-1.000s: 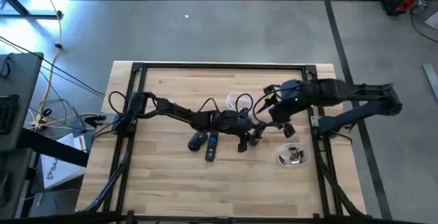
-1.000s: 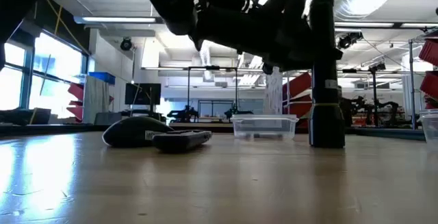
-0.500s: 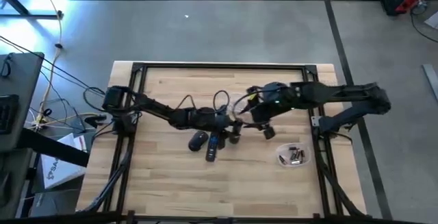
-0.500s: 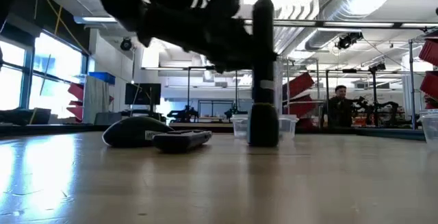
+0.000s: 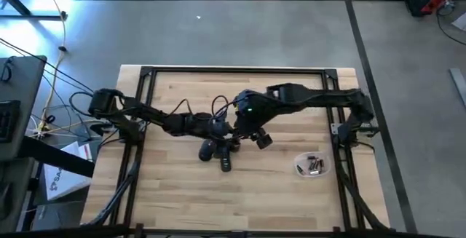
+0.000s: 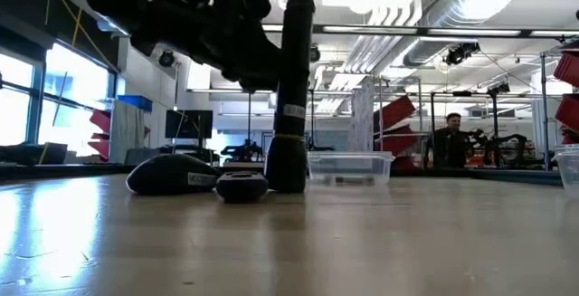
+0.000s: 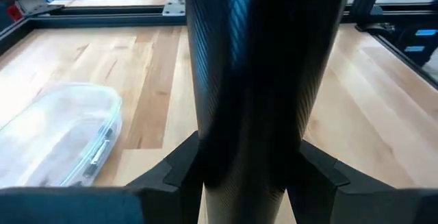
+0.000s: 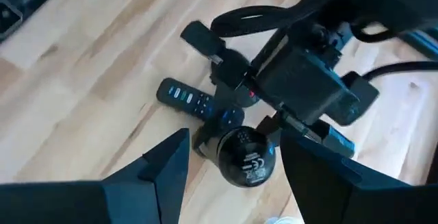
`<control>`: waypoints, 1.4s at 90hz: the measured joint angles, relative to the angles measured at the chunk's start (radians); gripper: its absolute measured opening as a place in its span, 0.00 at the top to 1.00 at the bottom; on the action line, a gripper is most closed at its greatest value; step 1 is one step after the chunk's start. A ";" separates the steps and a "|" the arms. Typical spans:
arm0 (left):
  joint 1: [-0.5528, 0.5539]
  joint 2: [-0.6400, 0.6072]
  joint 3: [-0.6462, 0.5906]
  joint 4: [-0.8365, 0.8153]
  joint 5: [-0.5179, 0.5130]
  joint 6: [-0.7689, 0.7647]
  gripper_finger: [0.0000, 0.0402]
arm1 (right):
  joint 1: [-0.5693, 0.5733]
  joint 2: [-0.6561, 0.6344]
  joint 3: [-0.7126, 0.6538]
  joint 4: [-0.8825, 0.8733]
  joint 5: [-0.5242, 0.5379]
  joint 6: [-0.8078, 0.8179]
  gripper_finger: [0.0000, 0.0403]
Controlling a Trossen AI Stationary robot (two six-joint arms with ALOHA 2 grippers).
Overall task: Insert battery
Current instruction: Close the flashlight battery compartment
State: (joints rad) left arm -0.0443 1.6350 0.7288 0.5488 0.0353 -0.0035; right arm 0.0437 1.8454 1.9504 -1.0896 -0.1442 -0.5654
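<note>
A long black cylinder [image 6: 289, 97] stands upright beside a dark mouse [image 6: 167, 174] and a black remote [image 6: 241, 186]. Its wider lower end [image 6: 286, 180] is at the table top. My left gripper [image 5: 227, 136] reaches in from the table's left and is shut on the cylinder. The cylinder fills the left wrist view [image 7: 253, 80]. Its round top end with pale marks [image 8: 244, 157] shows in the right wrist view. My right gripper [image 5: 252, 136] hovers open just right of the cylinder and above it, touching nothing. Batteries lie in a round clear dish [image 5: 310, 166]. My left gripper pinches the cylinder's round side [image 7: 250, 162] between its two fingers [image 7: 174, 176], above the cylinder's middle. The fingers come nearly level from the table's left and lie across the cylinder. The cylinder stays upright, with its lower end [image 6: 286, 184] at the table surface.
A clear lidded box [image 6: 349, 167] sits behind the cylinder toward the far side and also shows in the left wrist view [image 7: 58, 138]. Bare wood lies along the near edge. A black frame rail [image 5: 233, 69] bounds the table. A person [image 6: 448, 142] stands far off in the room.
My left gripper has drawn back toward the table's left edge with the cylinder, which stayed upright with its lower end at the table. It now stands next to the remote and mouse. My right gripper has followed leftward above it. The remote has turned a little.
</note>
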 joint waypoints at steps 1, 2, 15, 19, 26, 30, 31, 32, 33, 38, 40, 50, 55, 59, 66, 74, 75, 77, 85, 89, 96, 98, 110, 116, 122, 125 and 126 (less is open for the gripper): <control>-0.002 0.001 0.000 0.002 0.002 -0.001 0.67 | 0.000 0.004 0.006 -0.001 0.000 -0.001 0.51; -0.003 0.002 0.000 0.004 0.003 -0.002 0.67 | -0.001 0.007 0.010 -0.001 0.000 0.000 0.51; -0.023 0.005 0.002 0.001 0.000 -0.002 0.67 | -0.017 0.016 0.033 -0.022 0.036 0.008 0.51; -0.030 0.005 0.002 0.001 -0.007 -0.002 0.67 | -0.024 0.013 0.033 -0.033 0.041 0.011 0.51; -0.038 0.005 0.002 0.000 -0.021 0.012 0.67 | -0.035 0.013 0.033 -0.062 0.037 0.029 0.51; -0.042 0.005 0.002 0.000 -0.036 0.013 0.67 | -0.040 0.013 0.033 -0.078 0.027 0.036 0.51; -0.043 0.005 0.002 0.001 -0.040 0.013 0.67 | -0.040 0.013 0.033 -0.083 0.025 0.037 0.51; -0.044 0.005 0.001 0.002 -0.045 0.013 0.67 | -0.040 0.013 0.033 -0.088 0.022 0.039 0.51; -0.044 0.005 -0.001 0.006 -0.049 0.013 0.67 | -0.040 0.013 0.033 -0.092 0.020 0.041 0.51; -0.045 0.006 -0.022 0.050 -0.062 0.013 0.67 | -0.038 0.013 0.033 -0.100 0.017 0.047 0.51; -0.045 0.006 -0.031 0.068 -0.067 0.013 0.67 | -0.037 0.013 0.033 -0.100 0.017 0.051 0.51; -0.037 0.007 -0.062 0.134 -0.103 0.009 0.67 | -0.032 0.013 0.033 -0.104 0.003 0.063 0.51; -0.031 0.007 -0.065 0.141 -0.118 0.013 0.67 | -0.030 0.013 0.033 -0.102 0.001 0.063 0.51; -0.025 0.007 -0.065 0.147 -0.121 0.013 0.67 | -0.030 0.014 0.033 -0.090 0.001 0.061 0.51; -0.020 0.010 -0.065 0.172 -0.120 0.013 0.67 | -0.030 0.017 0.033 -0.072 0.001 0.061 0.52; -0.019 0.025 -0.064 0.214 -0.116 0.011 0.67 | -0.036 0.025 0.032 -0.066 0.001 0.059 0.53; -0.019 0.028 -0.064 0.214 -0.114 0.010 0.67 | -0.037 0.025 0.032 -0.066 0.001 0.059 0.53; -0.019 0.034 -0.064 0.217 -0.110 0.007 0.67 | -0.039 0.028 0.032 -0.067 0.001 0.058 0.54; -0.019 0.059 -0.061 0.226 -0.102 0.000 0.67 | -0.046 0.038 0.032 -0.071 0.002 0.057 0.56; -0.019 0.065 -0.060 0.229 -0.101 -0.007 0.67 | -0.051 0.041 0.032 -0.070 0.002 0.056 0.57; -0.019 0.073 -0.060 0.240 -0.100 -0.009 0.67 | -0.053 0.041 0.032 -0.069 0.002 0.056 0.59; -0.019 0.073 -0.060 0.239 -0.101 -0.009 0.67 | -0.053 0.041 0.032 -0.069 0.001 0.057 0.60; -0.019 0.073 -0.060 0.245 -0.098 0.000 0.67 | -0.053 0.041 0.032 -0.063 -0.018 0.061 0.62; -0.019 0.073 -0.060 0.244 -0.098 0.004 0.67 | -0.053 0.041 0.032 -0.064 -0.019 0.063 0.63; -0.019 0.073 -0.060 0.242 -0.097 0.002 0.67 | -0.052 0.046 0.032 -0.062 -0.023 0.063 0.65; -0.019 0.073 -0.060 0.242 -0.098 -0.001 0.67 | -0.052 0.049 0.032 -0.062 -0.028 0.062 0.66; -0.019 0.073 -0.060 0.241 -0.098 -0.002 0.67 | -0.052 0.051 0.032 -0.063 -0.030 0.061 0.66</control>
State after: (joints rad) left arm -0.0634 1.7084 0.6685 0.7901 -0.0625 -0.0053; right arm -0.0086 1.8964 1.9820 -1.1522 -0.1741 -0.5044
